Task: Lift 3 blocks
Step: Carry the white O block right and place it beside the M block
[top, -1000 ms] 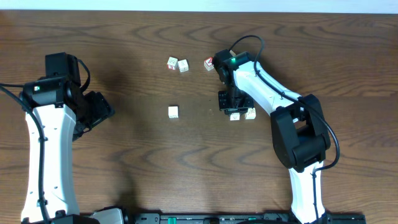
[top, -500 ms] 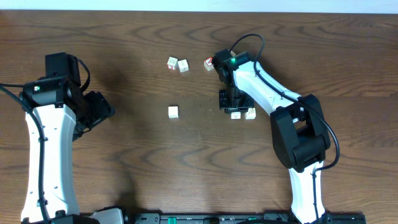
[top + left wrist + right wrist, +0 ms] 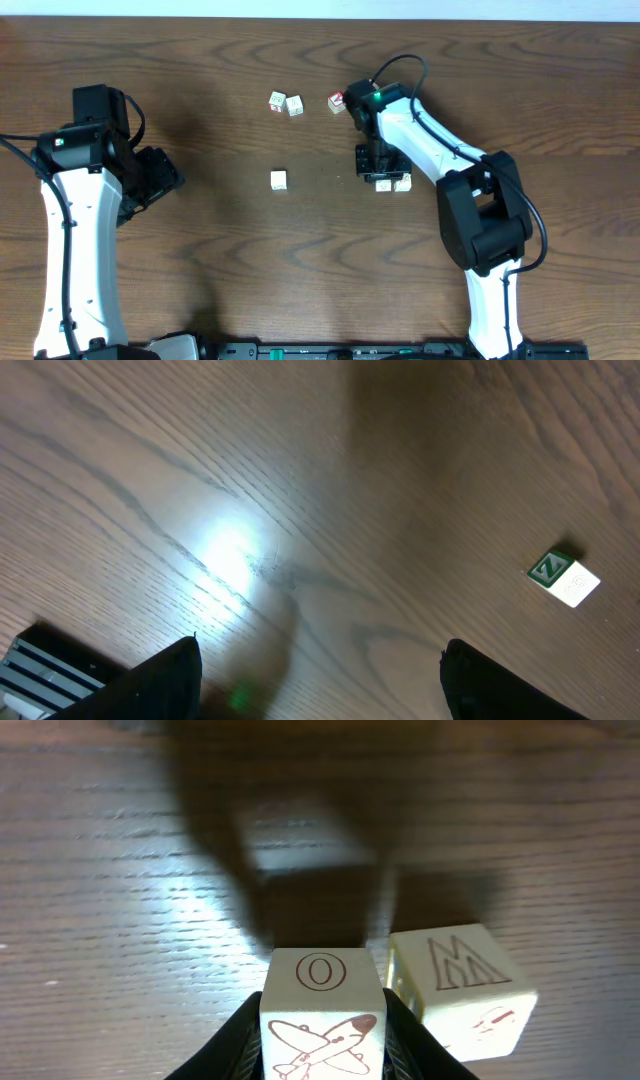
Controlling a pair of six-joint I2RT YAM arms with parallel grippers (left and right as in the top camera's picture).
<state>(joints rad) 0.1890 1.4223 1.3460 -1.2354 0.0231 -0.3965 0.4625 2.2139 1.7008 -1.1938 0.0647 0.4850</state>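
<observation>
Across the wooden desk (image 3: pixel 200 260) the two arms stand well apart. The left gripper (image 3: pixel 160 180) hangs at the left side over bare wood, its fingers (image 3: pixel 165 680) spread wide and holding nothing. The right gripper (image 3: pixel 381 170) is down near the middle right. In the wrist view its fingers (image 3: pixel 238 1042) press against both side faces of the O block (image 3: pixel 322 1010) and appear to pinch it. Whether the block is clear of the desk cannot be told.

The M block (image 3: pixel 460 985) sits just beside it on the right, tilted a little out of line. A lone block (image 3: pixel 279 180) lies well off to the left. Three other cubes (image 3: pixel 295 105) lie in a loose row farther back, one of them with a red face.

These are small wooden cubes, so they are judged light, hard and stiff, with no risk of crushing. Their smooth printed faces may slip under a weak squeeze. The best hold is on two opposite flat sides at mid-height. The M block leaves that finger little room.

Legible marks are an "O" above a drawn aeroplane, an outlined "M", and a green "Z" on the Z cube (image 3: pixel 565 577), seen only by the left wrist camera.
</observation>
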